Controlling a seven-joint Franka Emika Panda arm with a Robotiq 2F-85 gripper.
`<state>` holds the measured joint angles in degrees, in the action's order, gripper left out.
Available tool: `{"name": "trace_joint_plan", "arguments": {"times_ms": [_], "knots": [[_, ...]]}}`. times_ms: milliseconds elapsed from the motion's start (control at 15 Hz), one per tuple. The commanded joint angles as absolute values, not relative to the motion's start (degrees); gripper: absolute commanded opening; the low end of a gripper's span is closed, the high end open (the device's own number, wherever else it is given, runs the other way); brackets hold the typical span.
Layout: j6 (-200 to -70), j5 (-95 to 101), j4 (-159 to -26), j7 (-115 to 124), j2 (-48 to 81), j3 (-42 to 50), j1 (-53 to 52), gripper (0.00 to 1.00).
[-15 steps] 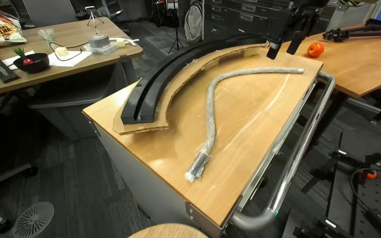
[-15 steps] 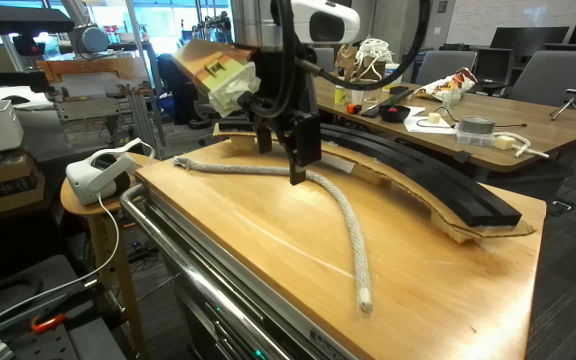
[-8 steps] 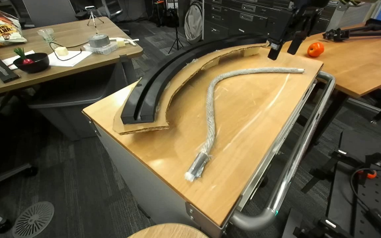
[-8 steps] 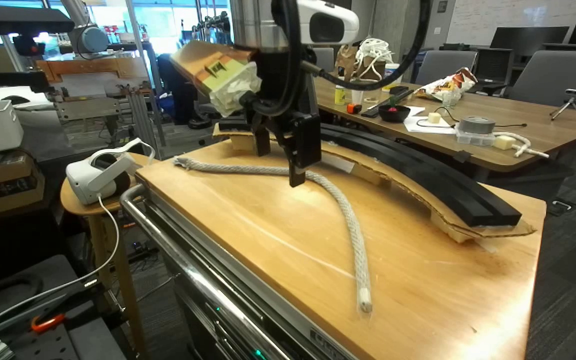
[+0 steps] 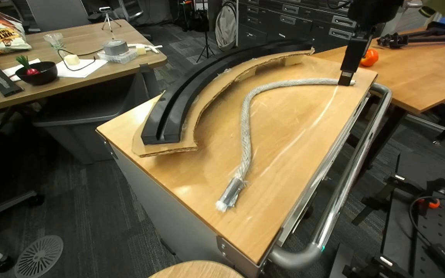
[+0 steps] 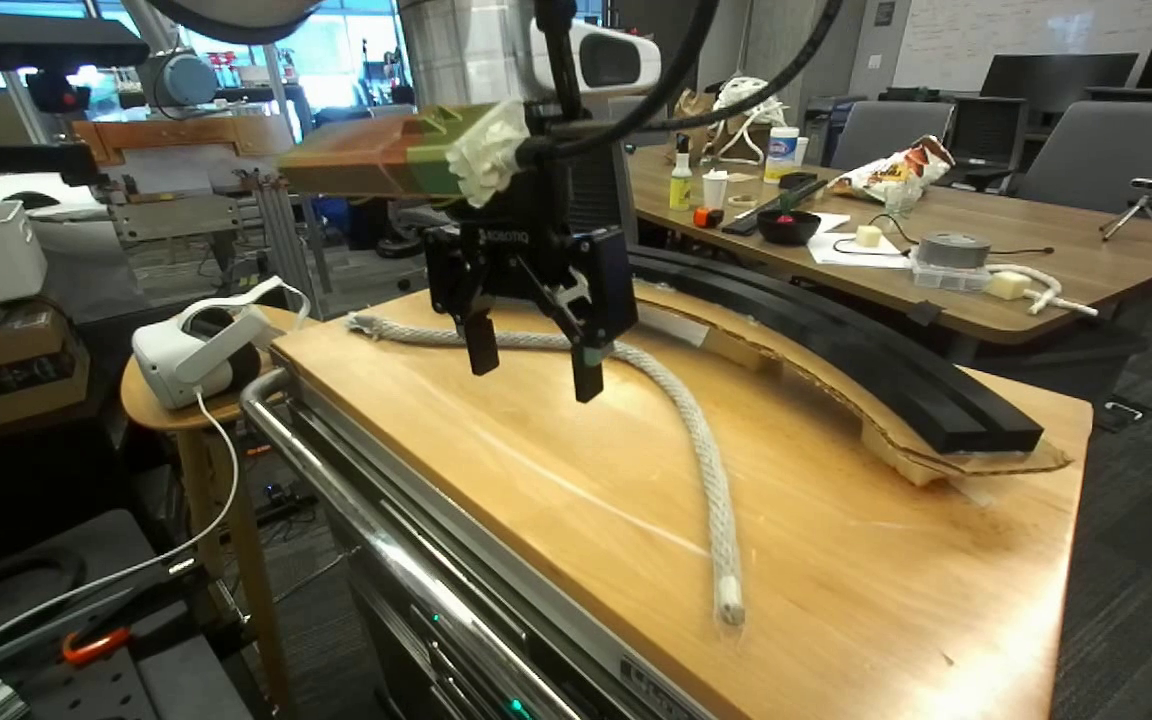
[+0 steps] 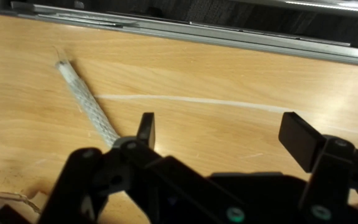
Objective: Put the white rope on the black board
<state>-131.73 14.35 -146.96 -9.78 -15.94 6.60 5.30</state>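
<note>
The white rope (image 5: 245, 127) lies in a bend on the wooden tabletop, also seen in an exterior view (image 6: 701, 440). One end has silver tape, the other is pale. The black board (image 5: 199, 81) is a grooved arc on cardboard, behind the rope in an exterior view (image 6: 836, 340). My gripper (image 6: 535, 372) is open and empty above the table; its tip (image 5: 345, 79) overlaps the rope's pale end in an exterior view. In the wrist view, bare wood lies between the fingers (image 7: 219, 130). The rope's pale end section (image 7: 89, 102) lies left of them, outside the jaws.
A chrome handle (image 5: 346, 189) runs along the cart's edge. Cardboard (image 5: 191, 131) with foam blocks raises the black board. A second table (image 6: 1066, 220) with a bowl, tape and chip bag stands beyond. A tomato (image 5: 371, 58) sits on a table behind the gripper.
My gripper has turned, moving away from the black board toward the handle side. Both fingers now show apart in an exterior view. The rope and board have not moved.
</note>
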Motion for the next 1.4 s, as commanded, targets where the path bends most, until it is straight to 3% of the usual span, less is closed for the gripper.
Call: {"name": "trace_joint_plan", "arguments": {"times_ms": [0, 533, 933, 1333], "knots": [[-131.9, 13.5, -146.8, -12.2, -16.3, 6.1, 4.8, 1.0], [-134.0, 23.6, -149.3, -17.6, -21.7, 1.7, 2.4, 1.0], [-135.3, 19.1, -141.1, -21.2, -24.8, -2.7, -6.4, 1.0], [-135.5, 23.5, -145.3, -21.3, -25.7, -3.0, -5.4, 1.0]]}}
